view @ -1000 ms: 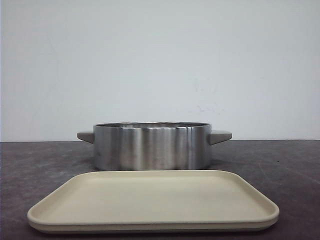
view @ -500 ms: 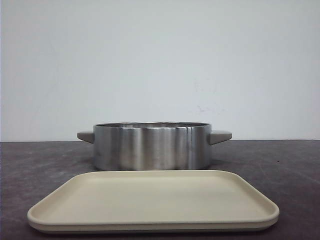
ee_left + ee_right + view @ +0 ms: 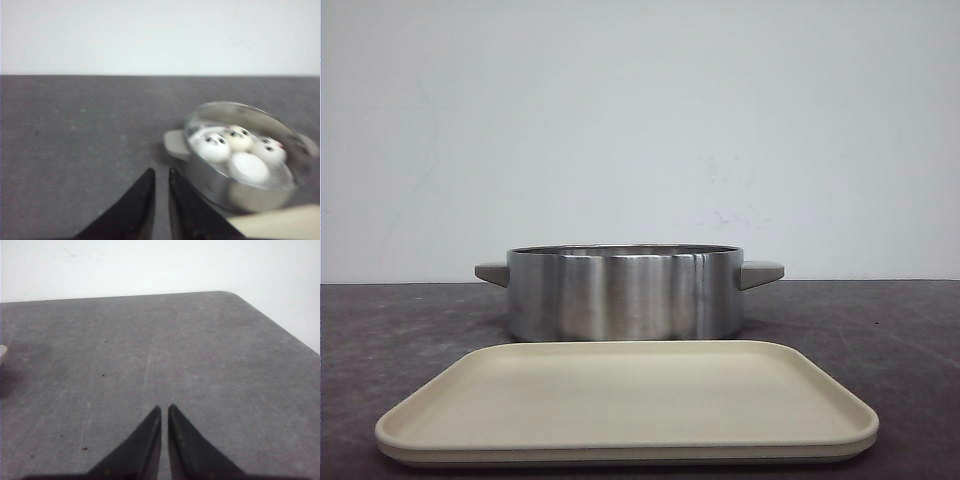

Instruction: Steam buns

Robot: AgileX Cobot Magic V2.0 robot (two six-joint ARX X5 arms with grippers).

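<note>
Nearest me, a smooth cream rectangular tray [image 3: 620, 400] with rounded corners lies just in front of the pot [image 3: 623, 292], a brushed-steel round one with stubby grey handles. I see five white buns, three showing panda faces [image 3: 235, 150], bunched inside the pot. My left tool [image 3: 161, 181] hovers beside the pot, its jaws nearly together and holding nothing; my right tool [image 3: 164, 415] is likewise over bare grey speckled worktop [image 3: 200, 350].

we see our left gripper [image 3: 161, 176] nearly closed, holding nothing; our right gripper [image 3: 164, 411] likewise, tips almost touching.
</note>
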